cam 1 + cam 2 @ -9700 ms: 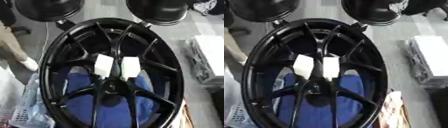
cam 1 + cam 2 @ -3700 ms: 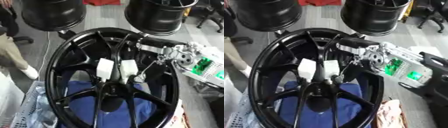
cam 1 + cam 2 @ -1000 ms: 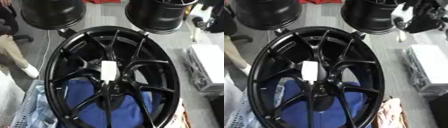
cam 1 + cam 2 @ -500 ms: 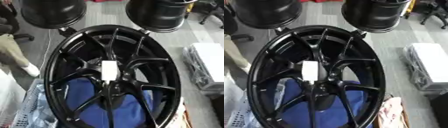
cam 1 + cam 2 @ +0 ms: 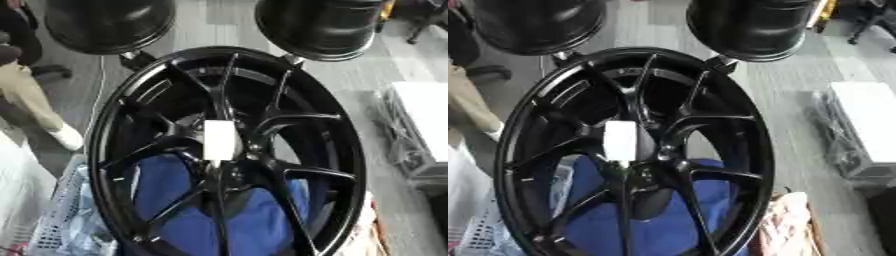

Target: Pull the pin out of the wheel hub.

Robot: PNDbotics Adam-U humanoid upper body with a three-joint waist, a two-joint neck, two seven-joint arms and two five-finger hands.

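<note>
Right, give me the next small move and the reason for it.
Probably bring a hand back in toward the white pin at the centre of the black wheel. Neither hand shows in either view, and that one pin is still standing in the hub.

No robot arm or robot hand visible.

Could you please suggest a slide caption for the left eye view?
Black spoked alloy wheel with one white rectangular tag at its hub, blue cloth behind; no hand in view.
</note>
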